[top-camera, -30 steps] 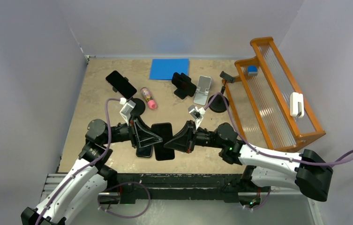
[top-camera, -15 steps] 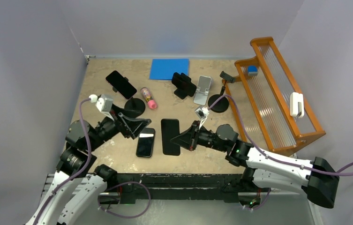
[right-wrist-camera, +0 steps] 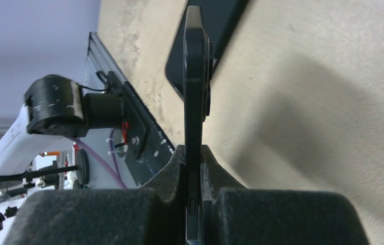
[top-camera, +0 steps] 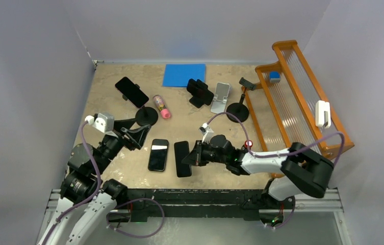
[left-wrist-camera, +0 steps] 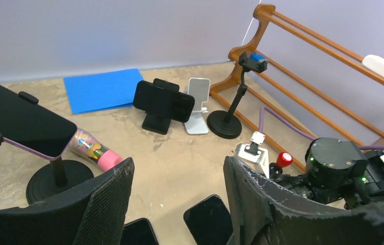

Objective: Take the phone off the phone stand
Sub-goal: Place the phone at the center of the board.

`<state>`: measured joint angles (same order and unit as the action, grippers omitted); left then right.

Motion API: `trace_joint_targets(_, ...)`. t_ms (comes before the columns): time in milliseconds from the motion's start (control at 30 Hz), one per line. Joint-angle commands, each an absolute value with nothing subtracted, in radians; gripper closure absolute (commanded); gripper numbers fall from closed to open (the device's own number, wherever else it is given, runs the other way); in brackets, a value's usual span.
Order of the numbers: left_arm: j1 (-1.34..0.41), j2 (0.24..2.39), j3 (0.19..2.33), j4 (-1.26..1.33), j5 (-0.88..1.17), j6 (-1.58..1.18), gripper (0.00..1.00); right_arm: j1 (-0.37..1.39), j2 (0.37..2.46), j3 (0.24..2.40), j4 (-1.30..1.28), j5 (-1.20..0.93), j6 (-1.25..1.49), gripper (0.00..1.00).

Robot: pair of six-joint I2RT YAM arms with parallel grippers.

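Right fingers [right-wrist-camera: 169, 178] pinching phone [right-wrist-camera: 194, 76] edge-on, its lower end hidden, left fingers [left-wrist-camera: 103, 204] spread

Count them off: four phones, namely the far-left phone [top-camera: 131, 92], the mounted black phone [top-camera: 200, 91], the flat phone [top-camera: 158, 154] and the tilted phone [top-camera: 181, 158]. Four phone stands too (two loaded, two bare): left round-base stand [top-camera: 146, 116], black desk stand [top-camera: 196, 102], silver stand [top-camera: 221, 95], clamp-top stand [top-camera: 238, 112]. And singles: one blue mat [top-camera: 184, 74], one pink-capped bottle [top-camera: 161, 107], one wooden rack [top-camera: 284, 45] carrying one small blue object [top-camera: 274, 76] and one white object [top-camera: 323, 113].

Smooth phone [top-camera: 181, 159], wooden rack [top-camera: 285, 46]
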<state>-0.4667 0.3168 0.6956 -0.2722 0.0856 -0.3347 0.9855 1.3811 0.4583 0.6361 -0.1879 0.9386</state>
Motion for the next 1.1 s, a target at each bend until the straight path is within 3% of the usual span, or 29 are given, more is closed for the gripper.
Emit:
trace_joint_targets(0,-0.463,0.316,0.687,-0.249,0.063,-0.303,0.38,0.952,1.478,0.495,0.856,-0.267,1.043,1.00)
trace_joint_targets(667,-0.463,0.318,0.678,-0.256,0.115,-0.296,0.38,0.917,1.795,0.492,1.180,-0.271,1.306,1.00)
trace_joint_targets(1067,-0.463,0.337,0.676,-0.255,0.126,-0.295,0.38,0.909,1.903,0.514,1.234,-0.261,1.327,1.00)
